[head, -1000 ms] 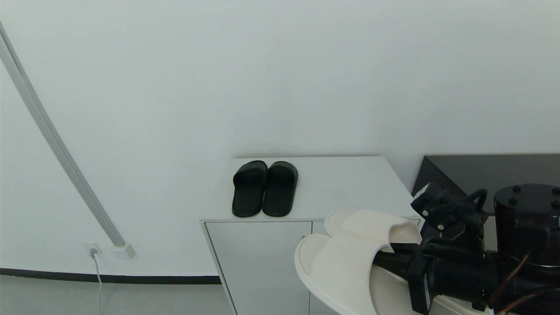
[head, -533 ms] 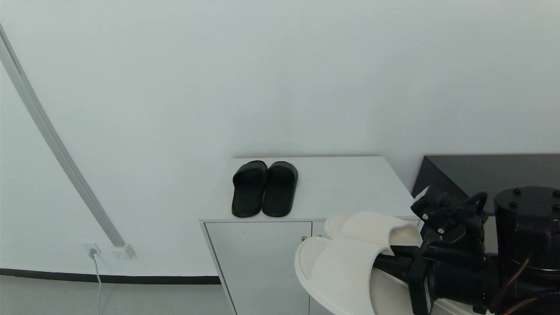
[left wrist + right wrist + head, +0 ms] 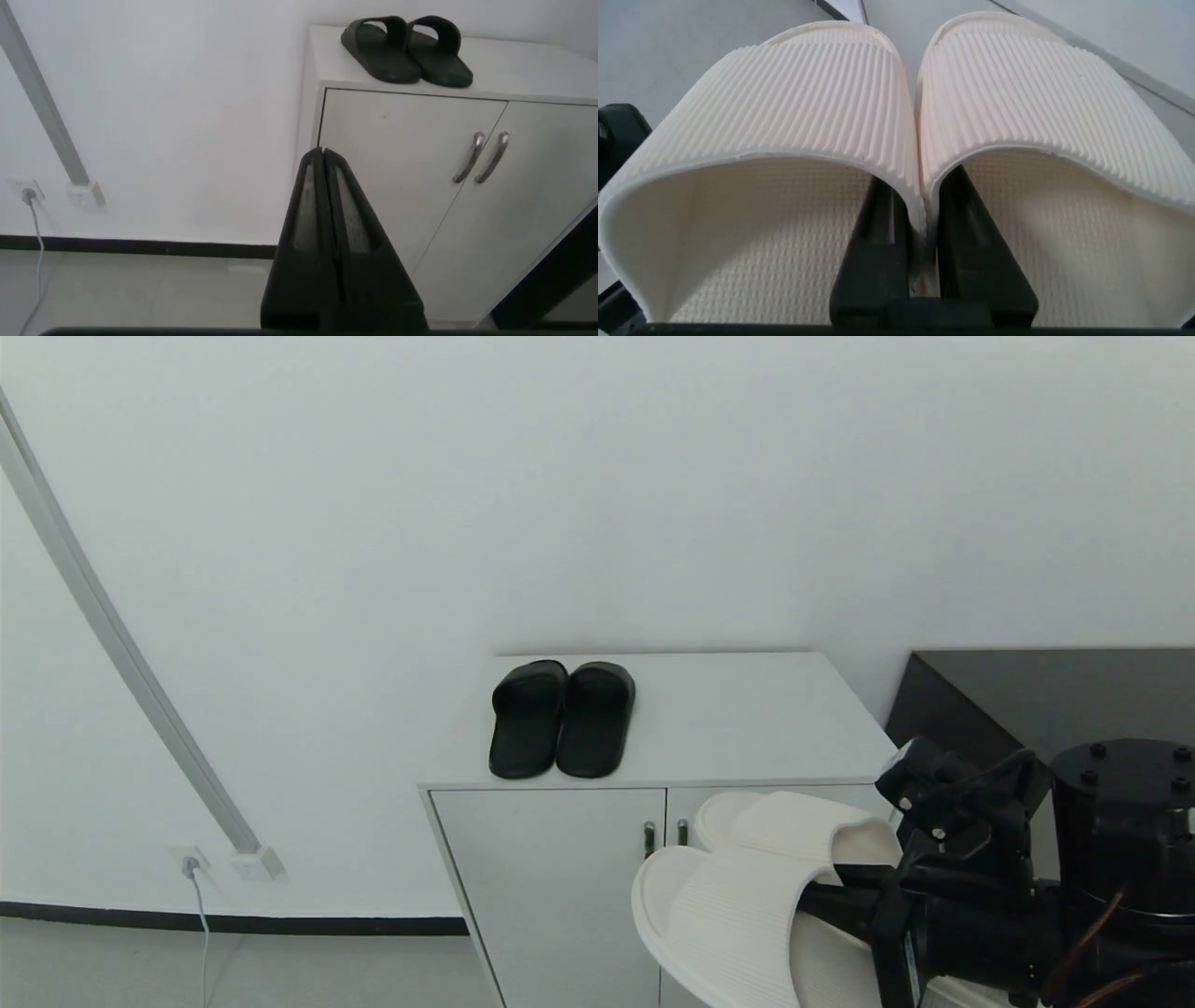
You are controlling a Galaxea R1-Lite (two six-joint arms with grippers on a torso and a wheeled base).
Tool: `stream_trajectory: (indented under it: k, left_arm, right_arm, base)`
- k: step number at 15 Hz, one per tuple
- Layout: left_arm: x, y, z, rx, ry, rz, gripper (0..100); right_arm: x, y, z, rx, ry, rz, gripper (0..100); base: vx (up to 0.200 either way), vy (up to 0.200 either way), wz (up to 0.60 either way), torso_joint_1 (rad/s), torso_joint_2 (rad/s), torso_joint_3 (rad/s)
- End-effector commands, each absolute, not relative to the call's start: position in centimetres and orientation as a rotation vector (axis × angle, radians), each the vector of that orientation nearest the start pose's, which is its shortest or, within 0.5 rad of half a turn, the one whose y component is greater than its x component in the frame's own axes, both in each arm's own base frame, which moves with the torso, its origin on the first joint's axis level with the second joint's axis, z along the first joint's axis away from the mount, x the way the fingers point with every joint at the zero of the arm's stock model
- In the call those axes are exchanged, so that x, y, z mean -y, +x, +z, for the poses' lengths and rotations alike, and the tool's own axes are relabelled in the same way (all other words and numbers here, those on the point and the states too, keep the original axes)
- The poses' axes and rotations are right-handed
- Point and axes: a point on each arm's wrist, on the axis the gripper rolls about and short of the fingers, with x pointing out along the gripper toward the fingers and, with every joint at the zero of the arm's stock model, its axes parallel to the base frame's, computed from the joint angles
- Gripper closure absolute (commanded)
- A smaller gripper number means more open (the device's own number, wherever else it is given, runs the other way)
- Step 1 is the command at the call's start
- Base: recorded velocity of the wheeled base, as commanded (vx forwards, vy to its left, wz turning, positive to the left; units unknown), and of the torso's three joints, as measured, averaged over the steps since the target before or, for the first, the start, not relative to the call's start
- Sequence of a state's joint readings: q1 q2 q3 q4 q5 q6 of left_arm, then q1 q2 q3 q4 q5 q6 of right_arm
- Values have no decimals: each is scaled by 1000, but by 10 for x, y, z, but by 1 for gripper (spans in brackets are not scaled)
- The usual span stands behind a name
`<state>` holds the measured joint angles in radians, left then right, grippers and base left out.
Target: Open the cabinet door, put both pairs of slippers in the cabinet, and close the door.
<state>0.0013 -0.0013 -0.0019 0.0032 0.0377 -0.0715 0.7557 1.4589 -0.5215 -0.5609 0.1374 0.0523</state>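
A grey strip [image 3: 117,621] is fixed slanting on the white wall [image 3: 597,476]. A cord [image 3: 203,915] is plugged in near its foot.

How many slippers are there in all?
4. A black pair sits side by side on the cabinet; a white pair is clamped in the right gripper before its doors. The shut doors could hide more.

Head camera looks forward and down, the cabinet [image 3: 551,896] at lower centre, some way off. Left wrist camera faces the same cabinet and black slippers [image 3: 563,719] from lower down. Right wrist camera presses close behind the white slippers [image 3: 813,103].
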Motion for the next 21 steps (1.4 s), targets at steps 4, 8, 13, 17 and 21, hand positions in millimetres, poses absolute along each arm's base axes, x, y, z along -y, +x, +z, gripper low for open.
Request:
stream_trajectory:
  k: [4,8,13,17,21]
  left_arm:
    - [-1,-23,76,0,-66,40,100]
    - [-1,-23,76,0,-67,37,100]
    - [-1,-23,76,0,-67,37,0]
    - [-1,-23,75,-2,-66,37,0]
    - [-1,-23,75,-2,-66,37,0]
  right_arm:
    - [-158,161,160,-411,-77,878,100]
    - [-158,159,158,-417,-80,883,100]
    - [-158,159,159,-414,-80,883,100]
    - [-158,159,157,-423,-82,883,100]
    - [-158,159,156,-426,-84,884,100]
  base:
    - [0,0,0,-192,438,247]
    - [0,0,0,-232,546,312]
    - [0,0,0,-211,533,319]
    - [0,0,0,-185,504,314]
    - [0,0,0,-160,488,325]
